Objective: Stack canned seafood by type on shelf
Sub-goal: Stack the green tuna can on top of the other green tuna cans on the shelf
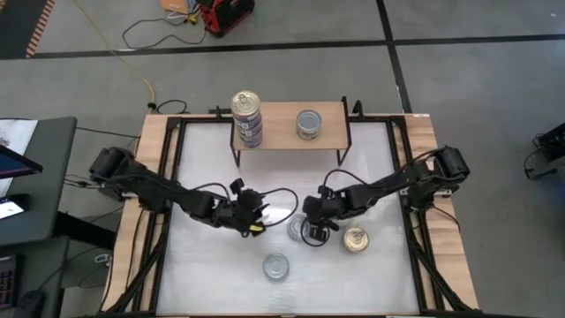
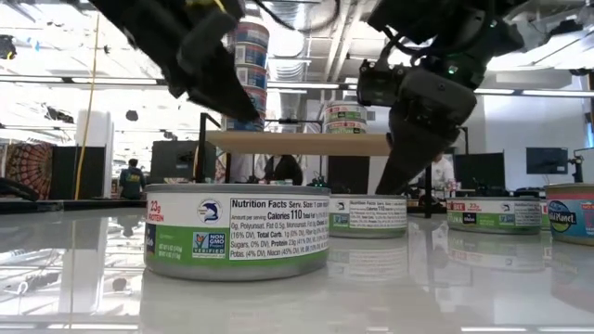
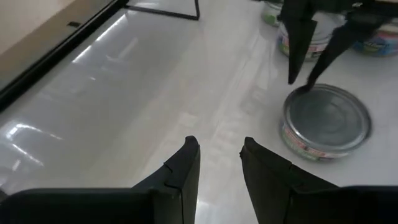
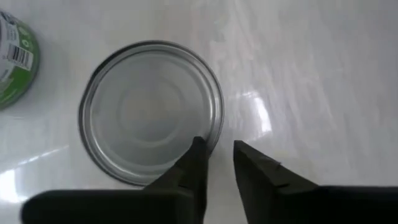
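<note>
The light-wood shelf [image 1: 282, 128] stands at the far side. On it are a stack of cans [image 1: 247, 119] at its left end and one silver-topped can [image 1: 308, 124]. On the table lie a silver-topped can [image 1: 295, 229] [image 4: 149, 112], a gold-topped one [image 1: 356, 239] and another silver-topped one [image 1: 276, 266] [image 2: 237, 232]. My right gripper [image 1: 308, 227] [image 4: 217, 146] stands at the first can's rim, closing on it. My left gripper [image 1: 253, 218] [image 3: 217, 152] hovers to that can's left, open and empty. My right gripper does not yet have the silver-topped can by its rim [image 4: 216, 134]. One finger [image 4: 198, 152] rests on the top just inside the rim, the other [image 4: 242, 155] stands outside the wall. The fingers slant down from above. The can sits flat on the table.
Behind the can at my right gripper, under my right arm, stand a green-labelled can [image 3: 305, 40] and a blue-labelled one [image 3: 379, 43]. A black frame [image 1: 163, 177] runs along the white tabletop's sides. Bare table lies at the near left.
</note>
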Robot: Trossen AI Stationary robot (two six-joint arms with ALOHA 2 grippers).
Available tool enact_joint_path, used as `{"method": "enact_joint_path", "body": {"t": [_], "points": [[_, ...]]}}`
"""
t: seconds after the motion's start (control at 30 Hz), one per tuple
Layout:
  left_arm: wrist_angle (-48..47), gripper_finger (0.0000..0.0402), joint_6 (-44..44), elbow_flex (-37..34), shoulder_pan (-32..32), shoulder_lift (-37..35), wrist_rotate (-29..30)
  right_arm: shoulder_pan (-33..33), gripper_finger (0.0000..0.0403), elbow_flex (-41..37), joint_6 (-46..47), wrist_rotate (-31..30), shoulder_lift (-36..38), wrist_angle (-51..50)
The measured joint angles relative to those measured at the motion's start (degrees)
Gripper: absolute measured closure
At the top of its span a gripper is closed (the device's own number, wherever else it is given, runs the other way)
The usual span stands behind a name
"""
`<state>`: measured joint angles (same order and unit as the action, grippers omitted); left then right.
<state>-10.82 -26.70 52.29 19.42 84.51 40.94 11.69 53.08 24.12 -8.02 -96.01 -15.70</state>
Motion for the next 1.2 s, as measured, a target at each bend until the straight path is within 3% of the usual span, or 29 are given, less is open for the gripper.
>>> {"method": "enact_joint_path", "body": {"t": [0.23, 0.5, 0.63, 0.97, 1.2], "points": [[-1.27, 0.029, -0.1, 0.0, 1.34, -2.62, -1.53, -2.54, 0.0352, -0.59, -0.03, 4.72, -2.01, 2.07], [7.62, 0.029, 17.89, -0.02, 4.58, 0.66, -3.02, -5.67, 0.0388, -0.64, 0.97, 8.92, -4.27, 3.53], [12.72, 0.0289, 21.88, -0.02, 4.24, 3.28, -2.94, -6.24, 0.0385, -0.72, 1.77, 8.88, -4.26, 3.24], [13.57, 0.0273, 21.32, 1.6, 2.99, 4.35, -2.71, -6.22, 0.0382, -0.99, 2.04, 6.47, -4.72, 1.86], [14.5, 0.0273, 19.51, 1.66, 3.08, 4.68, -7.75, -6.52, 0.038, -1.01, 2.04, 5.57, -4.72, 2.06]]}}
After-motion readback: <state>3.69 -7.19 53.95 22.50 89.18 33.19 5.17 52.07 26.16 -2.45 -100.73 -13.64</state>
